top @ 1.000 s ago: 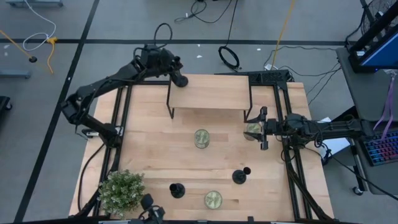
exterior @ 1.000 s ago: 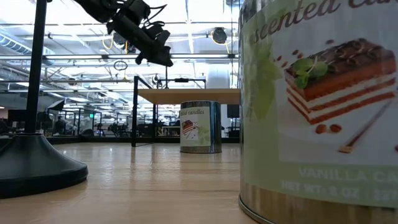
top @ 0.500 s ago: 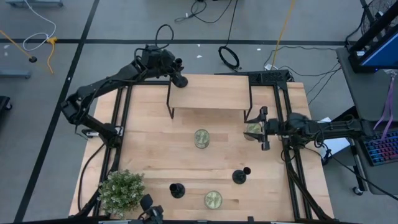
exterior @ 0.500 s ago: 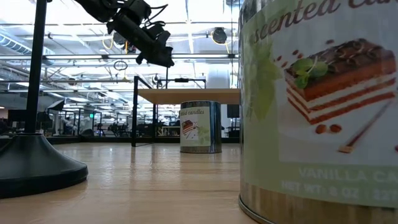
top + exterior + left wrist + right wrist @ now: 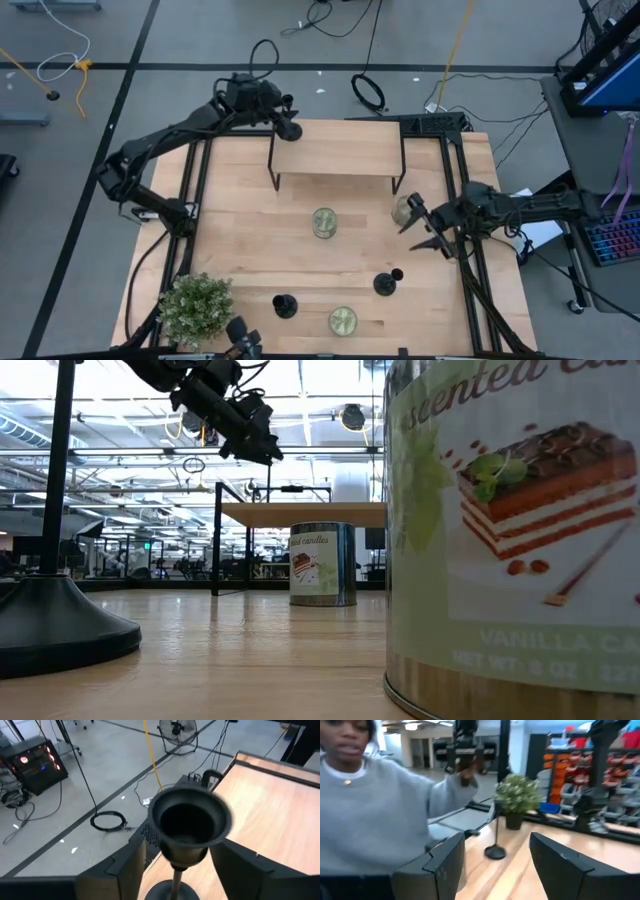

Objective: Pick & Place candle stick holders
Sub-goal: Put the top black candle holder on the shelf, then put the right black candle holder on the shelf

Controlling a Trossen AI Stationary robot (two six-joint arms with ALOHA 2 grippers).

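left gripper is opening around a candle stick holder at the wooden shelf's left rear corner | two more holders are standing on the front table | right gripper is hanging wide apart beside a candle tin

My left gripper sits at the twelve o'clock side of the worktop, and from above its fingers merge into one dark shape with the candle stick holder they are releasing. In my left wrist view that holder's base is cut off by the frame edge. In the low view a candle tin at three o'clock runs past the frame, and a black round base loses its top. My right wrist view is blurred; a person fills one side.
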